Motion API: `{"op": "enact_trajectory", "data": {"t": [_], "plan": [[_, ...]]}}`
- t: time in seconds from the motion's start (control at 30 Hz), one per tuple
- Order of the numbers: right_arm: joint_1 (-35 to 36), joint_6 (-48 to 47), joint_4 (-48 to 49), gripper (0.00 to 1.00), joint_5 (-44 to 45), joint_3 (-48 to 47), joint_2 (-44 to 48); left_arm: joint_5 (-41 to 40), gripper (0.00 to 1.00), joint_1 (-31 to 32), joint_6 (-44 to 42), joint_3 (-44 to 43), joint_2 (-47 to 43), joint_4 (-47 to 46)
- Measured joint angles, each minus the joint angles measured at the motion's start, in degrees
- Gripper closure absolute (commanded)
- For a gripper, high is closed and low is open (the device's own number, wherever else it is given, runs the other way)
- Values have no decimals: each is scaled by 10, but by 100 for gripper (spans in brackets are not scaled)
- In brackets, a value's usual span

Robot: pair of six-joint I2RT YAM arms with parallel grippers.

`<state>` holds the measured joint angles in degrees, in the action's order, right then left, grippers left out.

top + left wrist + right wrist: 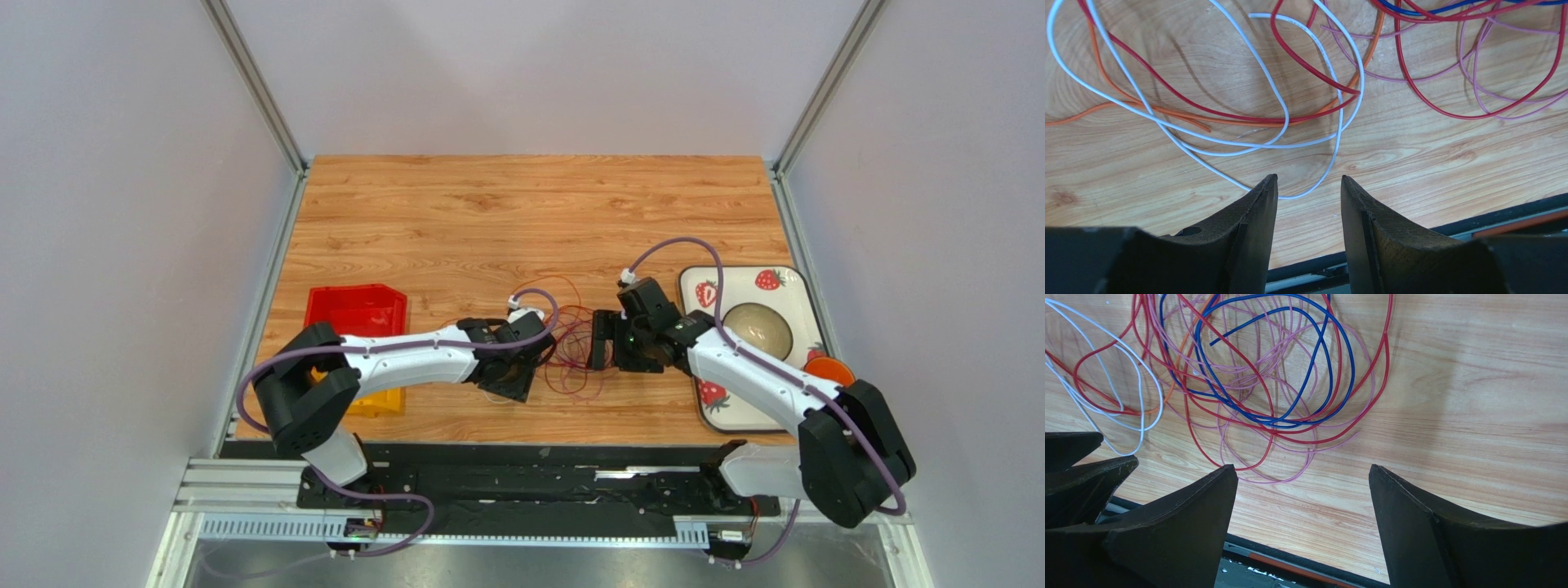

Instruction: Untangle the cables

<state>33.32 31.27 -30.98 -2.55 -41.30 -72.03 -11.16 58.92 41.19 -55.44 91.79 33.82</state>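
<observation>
The left claw [1309, 180] is held partly spread, with nothing pinched. A white wire [1338, 131] is seen just past its tips. The cables [572, 358] are piled between both claws, near the table's [491, 208] front edge. The right claw [1303, 470] is spread wide, with nothing held.

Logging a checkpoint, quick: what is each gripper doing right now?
Left gripper: open, holding nothing; a white cable loop lies just ahead of its tips.
Right gripper: open wide, holding nothing.
</observation>
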Motion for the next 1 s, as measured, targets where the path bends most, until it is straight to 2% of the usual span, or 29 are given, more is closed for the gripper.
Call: {"op": "enact_trajectory", "data": {"t": [0.23,0.73,1.0], "plan": [[1,2,20,17,-4,0,-26,-32,33,30,-7,0,16,-4],[9,2,41,17,-10,0,-66,-97,32,38,-83,-3,23,-13],[12,2,50,17,-10,0,-72,-97,29,38,-130,-17,55,-47]]}}
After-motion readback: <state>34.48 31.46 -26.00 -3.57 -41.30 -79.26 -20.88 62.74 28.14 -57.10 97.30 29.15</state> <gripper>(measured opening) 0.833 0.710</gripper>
